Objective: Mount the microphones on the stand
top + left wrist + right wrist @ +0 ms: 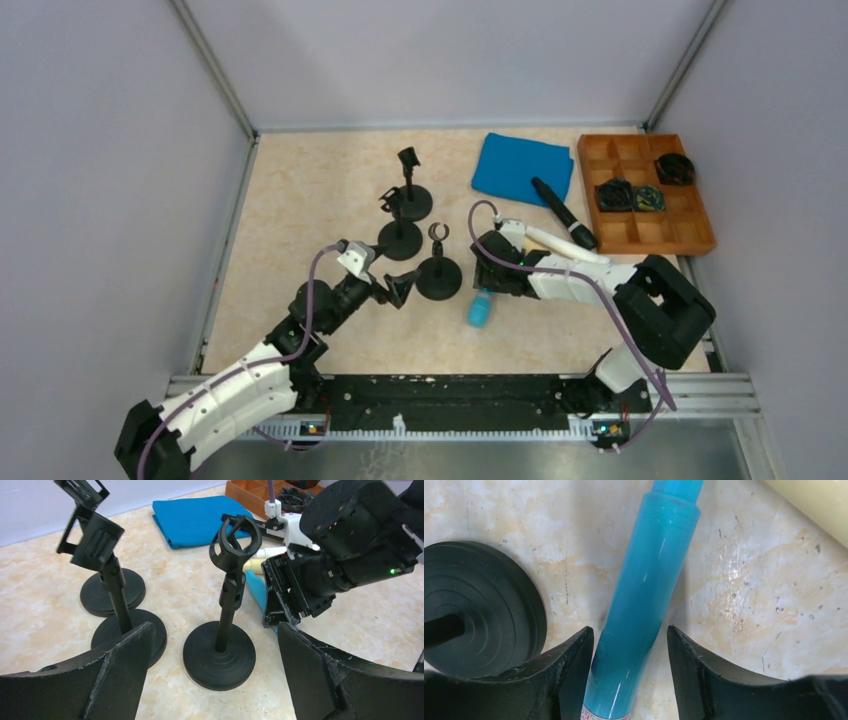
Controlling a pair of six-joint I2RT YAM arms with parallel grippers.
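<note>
The light blue microphone (644, 595) lies flat on the table, between the open fingers of my right gripper (629, 630); the left finger is close against it and the right finger stands apart. In the top view it (481, 308) pokes out below my right gripper (487, 278). The cream microphone (565, 247) and the black microphone (563, 213) lie behind the right arm. A white microphone shows beside the cream one. Three black stands (438, 275) (400, 238) (411, 196) stand mid-table. My left gripper (214, 630) is open and empty, facing the nearest stand (220, 652).
A folded blue cloth (522, 167) lies at the back. A brown compartment tray (690, 238) with dark items stands at the back right. My right gripper body (340, 555) is just right of the nearest stand's ring clip (235, 537).
</note>
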